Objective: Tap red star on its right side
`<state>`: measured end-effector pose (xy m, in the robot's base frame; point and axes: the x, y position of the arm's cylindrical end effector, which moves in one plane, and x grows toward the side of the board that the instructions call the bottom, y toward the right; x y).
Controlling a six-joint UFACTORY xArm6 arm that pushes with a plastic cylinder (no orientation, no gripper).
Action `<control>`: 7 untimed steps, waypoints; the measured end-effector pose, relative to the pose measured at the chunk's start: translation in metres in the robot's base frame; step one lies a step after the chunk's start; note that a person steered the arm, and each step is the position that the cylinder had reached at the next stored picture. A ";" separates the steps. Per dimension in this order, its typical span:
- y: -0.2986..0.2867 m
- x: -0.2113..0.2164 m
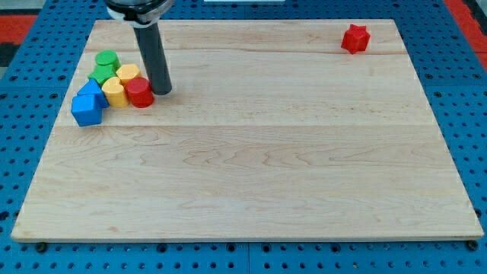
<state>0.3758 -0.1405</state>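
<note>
Up at one o'clock on the board sits the red star (pixel 354 38) — light, rigid, quick to skid, so strike its right flank. My tip (pixel 162 90) — no jaws, holding nothing — touches the red cylinder (pixel 139 92), ten o'clock.

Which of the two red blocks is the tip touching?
The red cylinder in the cluster at the view's left; my tip sits against its right side. The red star stands alone, top right.
</note>
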 end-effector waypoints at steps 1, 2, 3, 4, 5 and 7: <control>0.001 0.008; 0.019 0.027; 0.020 0.029; 0.090 0.029; 0.196 0.023; 0.410 -0.074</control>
